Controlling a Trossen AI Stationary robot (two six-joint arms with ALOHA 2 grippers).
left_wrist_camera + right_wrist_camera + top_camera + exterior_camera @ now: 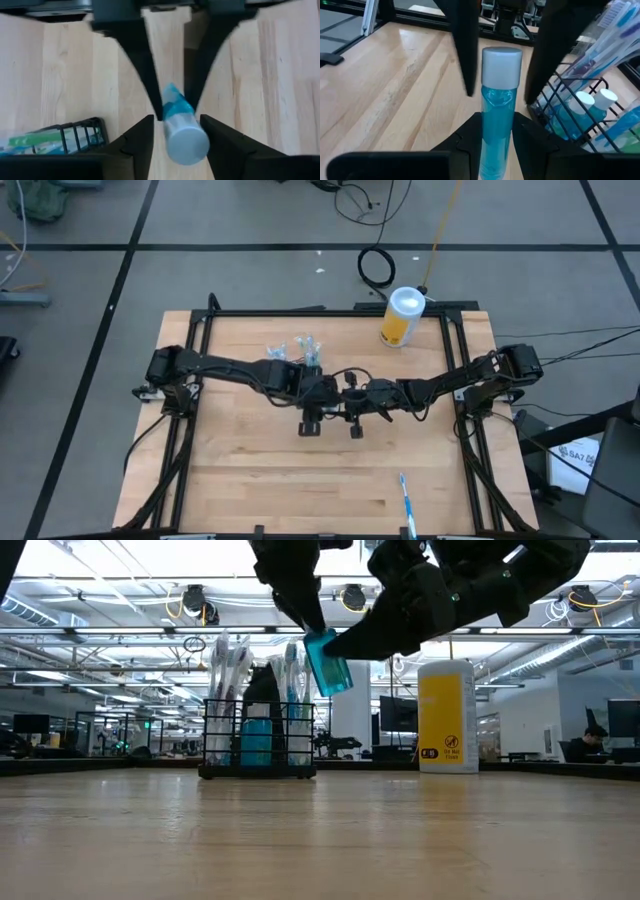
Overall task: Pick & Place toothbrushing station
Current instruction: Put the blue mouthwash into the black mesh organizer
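Teal and capped in white, a small bottle of clear liquid hangs in mid-air above the middle of the wooden table (250,470), where the two dark arms meet. The right gripper (496,131) clamps the bottle's lower body between its two fingers, which press against it on both sides. The left gripper (172,134) faces it from the other side: its fingers stand a little apart on either side of the bottle's white cap end, close to it, though whether they actually press on it cannot be told. In the low view the bottle tilts, held well clear of the tabletop.

Just behind the grippers, toward the far edge, stands the black wire-mesh caddy (258,740), upright on the table, with white-and-blue toothbrushes (228,665) standing in it and more teal bottles (580,107) with white caps inside. One toothbrush (405,502) lies alone near the front edge.

A yellow canister (445,718) with a white lid stands at the far right corner; it carries small black symbols and print, too small to read.
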